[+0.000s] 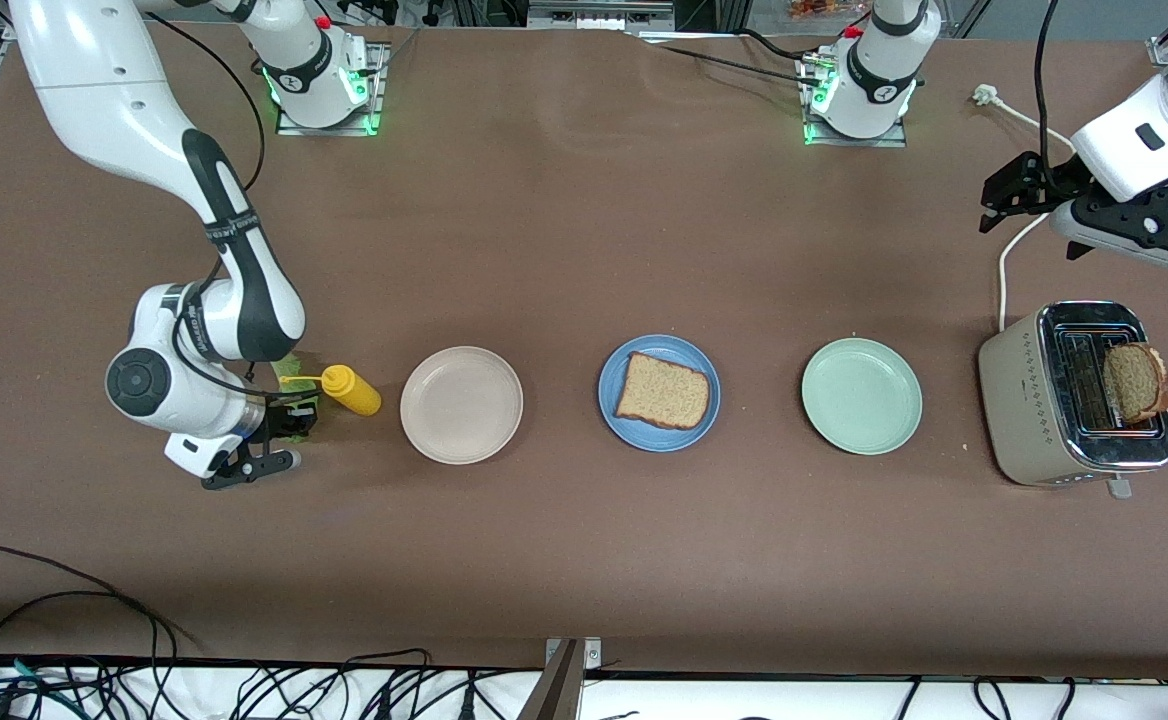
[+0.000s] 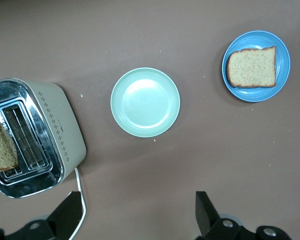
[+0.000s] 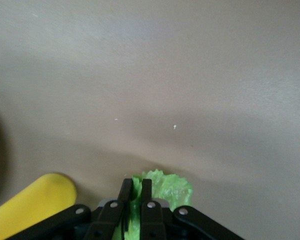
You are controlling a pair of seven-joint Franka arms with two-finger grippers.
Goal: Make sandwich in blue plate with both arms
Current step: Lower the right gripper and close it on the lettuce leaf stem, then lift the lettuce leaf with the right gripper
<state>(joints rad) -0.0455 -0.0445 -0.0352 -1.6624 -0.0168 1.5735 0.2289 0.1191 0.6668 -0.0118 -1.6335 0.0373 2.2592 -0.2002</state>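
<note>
The right pincer (image 3: 133, 192) is pinching the lettuce leaf (image 3: 162, 187) thinly (it may tear or slip); the left pincer (image 2: 140, 212) is waiting released above the tabletop (image 2: 190, 150).

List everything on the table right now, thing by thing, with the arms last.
blue plate: one, blue, mid-table between the other two plates.
bread slice on the plate: one, brown, lying flat on the blue plate.
off-white plate: one, toward the right arm's end.
mint-green plate: one, toward the left arm's end.
toaster: one, beige and chrome, beside the mint-green plate.
bread slice in the toaster: one, brown, standing up out of a slot.
mustard bottle: one, yellow, lying beside the off-white plate.
lettuce leaf: one, green, by the mustard bottle.
left pincer: open, up in the air behind the toaster; this arm waits.
right pincer: shut on the lettuce leaf at the table.
</note>
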